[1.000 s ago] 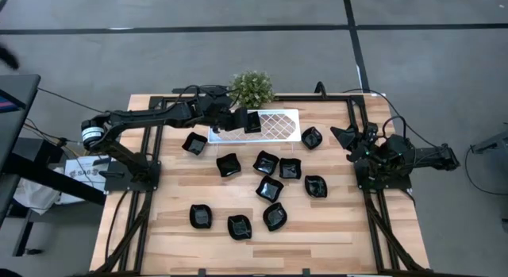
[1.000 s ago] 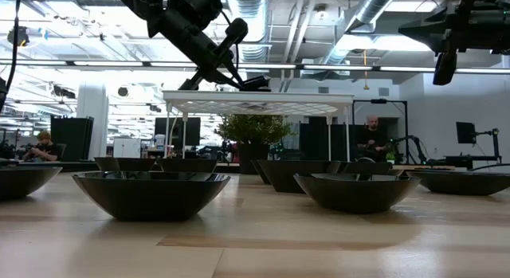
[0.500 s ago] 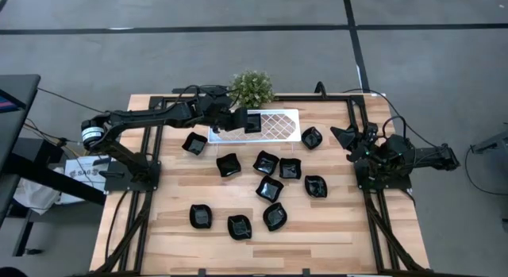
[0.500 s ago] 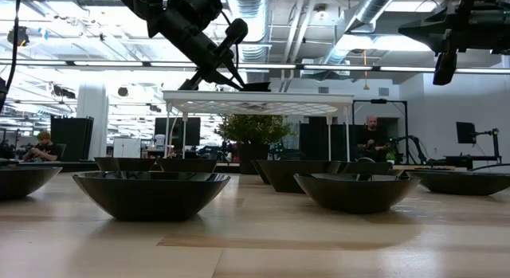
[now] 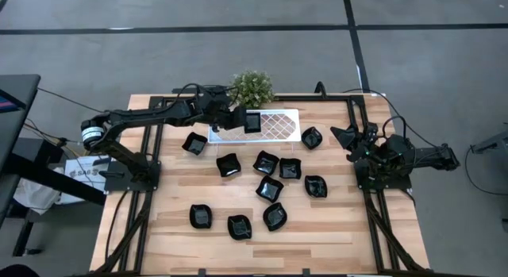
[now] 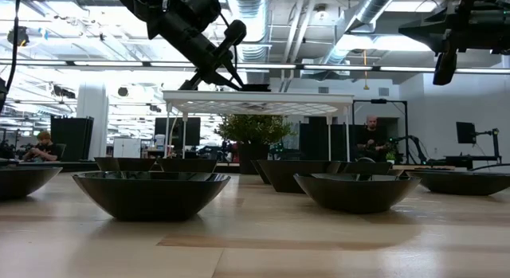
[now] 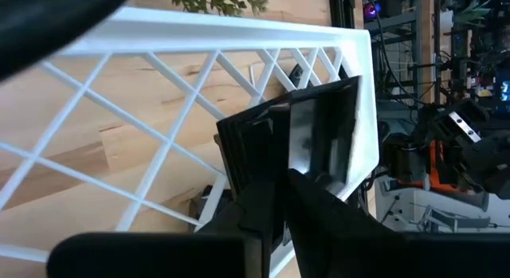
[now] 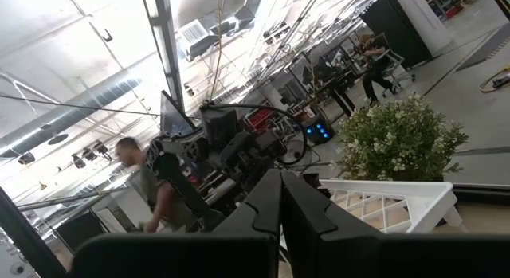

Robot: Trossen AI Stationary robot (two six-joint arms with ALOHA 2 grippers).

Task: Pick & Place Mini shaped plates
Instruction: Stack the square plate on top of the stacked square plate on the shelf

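Wood table below — the wrist view shows left hand [image 7: 279, 182] pinching a square plate [image 7: 307, 139] on the tray [image 7: 159, 39].

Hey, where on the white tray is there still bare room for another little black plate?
One black plate sits on the white tray at its middle, at the left tool. The lattice from there to the right end is bare. The table below is crowded with plates.

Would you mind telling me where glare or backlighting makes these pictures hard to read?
Low view: bright ceiling lights behind turn the left gripper and the near plates into silhouettes. Left wrist view: glare streaks the plate on the white tray. High view: evenly lit.
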